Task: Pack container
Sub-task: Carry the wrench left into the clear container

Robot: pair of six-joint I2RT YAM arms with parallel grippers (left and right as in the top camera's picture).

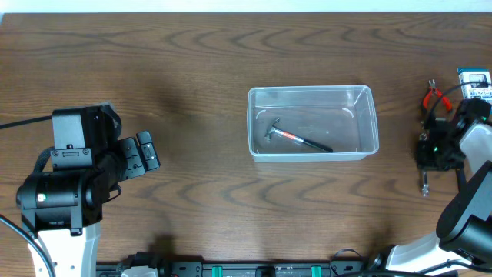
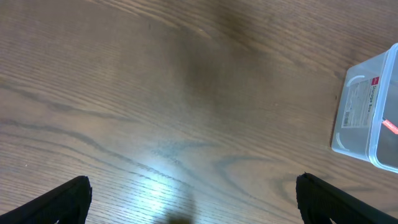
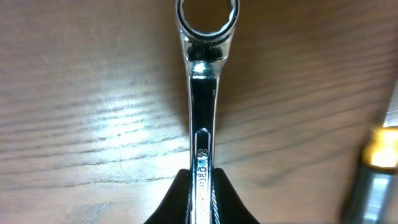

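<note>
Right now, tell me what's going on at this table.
The robot is packing tools into the clear container, which sits in the middle of the table and holds one hammer. The right gripper is shut on a chrome wrench near the table's right edge, close to some red-handled pliers. The left gripper is open and empty over bare wood to the left of the container.

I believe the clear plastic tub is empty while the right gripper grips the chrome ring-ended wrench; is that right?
Not quite: the overhead view shows a small red-handled hammer lying inside the clear plastic tub. The right gripper does grip the chrome wrench.
</note>
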